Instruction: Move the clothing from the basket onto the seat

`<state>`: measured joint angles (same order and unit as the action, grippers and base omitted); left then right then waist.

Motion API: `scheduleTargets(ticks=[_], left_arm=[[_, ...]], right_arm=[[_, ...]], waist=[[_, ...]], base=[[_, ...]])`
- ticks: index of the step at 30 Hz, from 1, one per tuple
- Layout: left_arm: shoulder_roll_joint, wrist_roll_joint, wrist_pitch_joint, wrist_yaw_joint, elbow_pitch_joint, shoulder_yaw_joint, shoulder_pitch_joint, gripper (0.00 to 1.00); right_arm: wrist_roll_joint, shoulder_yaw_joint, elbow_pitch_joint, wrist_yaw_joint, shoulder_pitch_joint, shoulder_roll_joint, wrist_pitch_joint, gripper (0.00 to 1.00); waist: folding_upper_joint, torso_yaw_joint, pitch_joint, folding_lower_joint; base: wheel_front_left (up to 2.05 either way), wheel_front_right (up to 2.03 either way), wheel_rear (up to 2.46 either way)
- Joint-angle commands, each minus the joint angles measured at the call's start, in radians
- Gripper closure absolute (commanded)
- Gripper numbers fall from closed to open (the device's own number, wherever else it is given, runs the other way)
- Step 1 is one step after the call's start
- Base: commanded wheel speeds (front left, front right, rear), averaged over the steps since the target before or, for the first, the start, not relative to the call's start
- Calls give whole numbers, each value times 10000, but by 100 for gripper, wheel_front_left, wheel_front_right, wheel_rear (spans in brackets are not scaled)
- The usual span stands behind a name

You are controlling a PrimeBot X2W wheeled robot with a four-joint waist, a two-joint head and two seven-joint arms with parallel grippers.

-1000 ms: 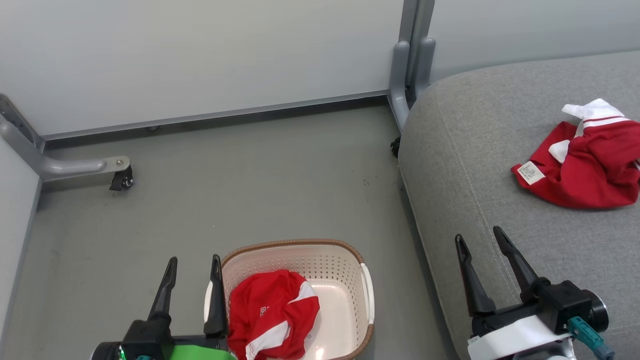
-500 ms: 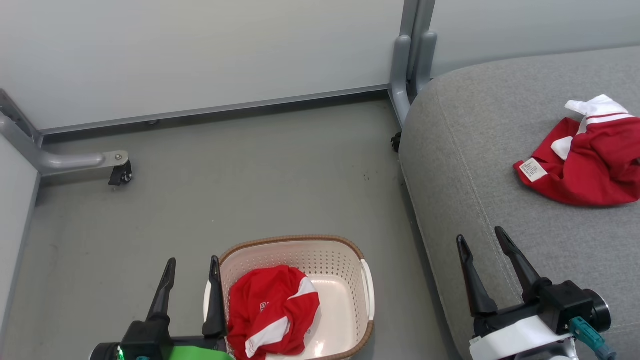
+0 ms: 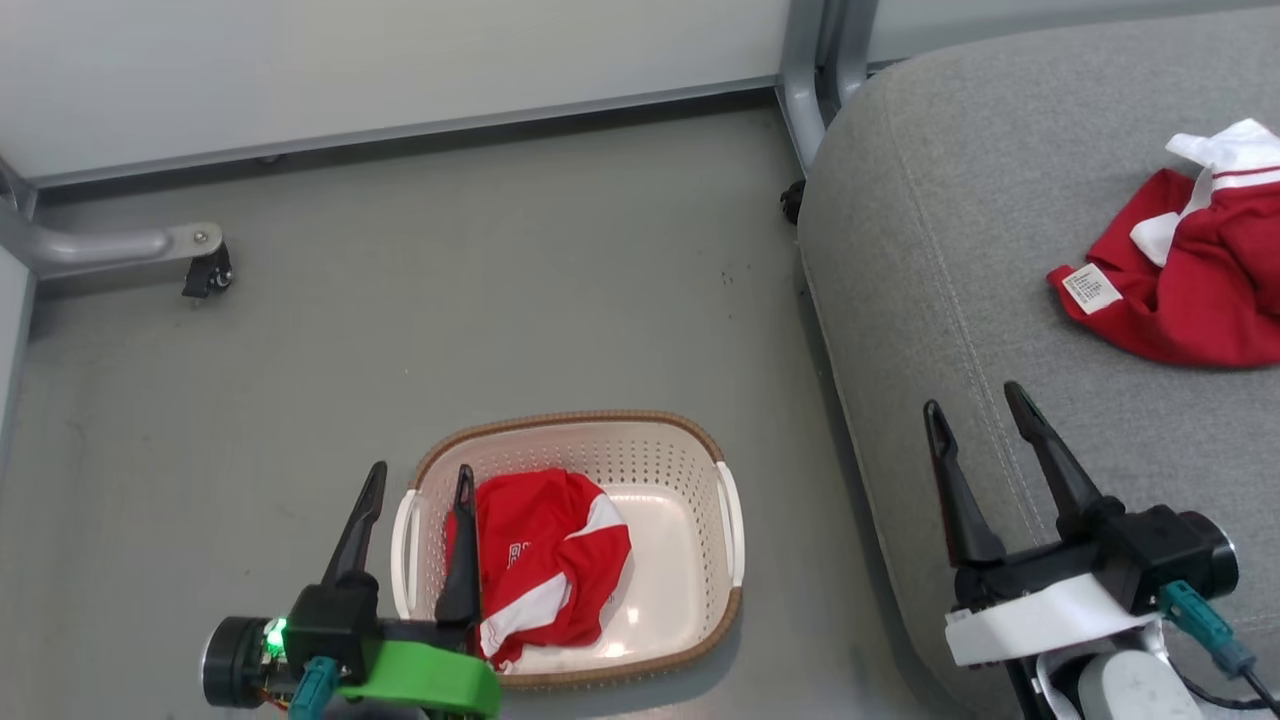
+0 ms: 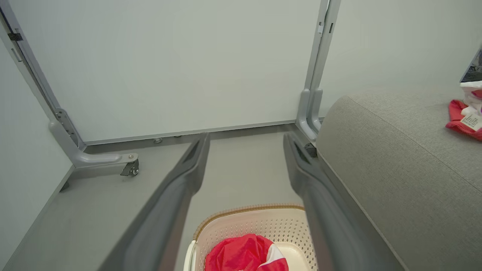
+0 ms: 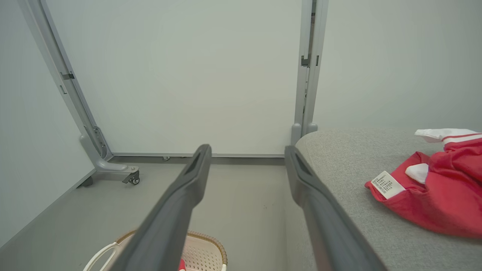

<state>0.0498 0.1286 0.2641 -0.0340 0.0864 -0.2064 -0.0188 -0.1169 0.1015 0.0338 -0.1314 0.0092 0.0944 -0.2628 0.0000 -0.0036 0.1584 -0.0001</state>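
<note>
A crumpled red garment with white stripes (image 3: 545,565) lies in the left half of the cream basket (image 3: 690,470), which stands on the floor; the left wrist view shows this garment (image 4: 244,256) low between the fingers. My left gripper (image 3: 420,480) hangs open over the basket's left handle, its right finger in front of the garment's edge. A second red garment with a white label (image 3: 1190,290) rests on the grey seat (image 3: 1000,240), also visible as red cloth (image 5: 440,188) in the right wrist view. My right gripper (image 3: 975,418) is open and empty above the seat's front part.
Grey floor (image 3: 500,300) spreads between the basket and a pale wall panel. A metal foot with a caster (image 3: 200,270) sits at the far left, and a grey post (image 3: 805,90) stands beside the seat's corner.
The head camera has tilted down, so the whole scene sits differently in the picture. My left gripper now reaches over the basket's left handle, closer to the garment. Both grippers remain open.
</note>
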Motion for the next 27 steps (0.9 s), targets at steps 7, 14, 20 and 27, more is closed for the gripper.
scheduleTargets(ticks=[7,14,20,27], left_arm=[[17,-520,5,556,1269,-450,1540,0],[28,-934,6,1221,3904,-1145,3563,0],[37,-1222,5,1404,6615,-1774,5606,0],[293,-1643,4,1159,9348,-1970,7657,0]], right_arm=[[-13,-246,388,14,-1080,74,-30,0],[-3,-344,673,14,-2115,106,-28,0],[65,-335,1000,14,-3055,32,-30,0],[-76,-215,1677,14,-3877,-166,-28,0]], waist=[[0,-398,1923,1],[0,-795,3488,1],[0,-1349,4876,1],[0,-2068,6316,1]], base=[[0,0,0],[0,0,0],[0,0,0],[0,0,0]])
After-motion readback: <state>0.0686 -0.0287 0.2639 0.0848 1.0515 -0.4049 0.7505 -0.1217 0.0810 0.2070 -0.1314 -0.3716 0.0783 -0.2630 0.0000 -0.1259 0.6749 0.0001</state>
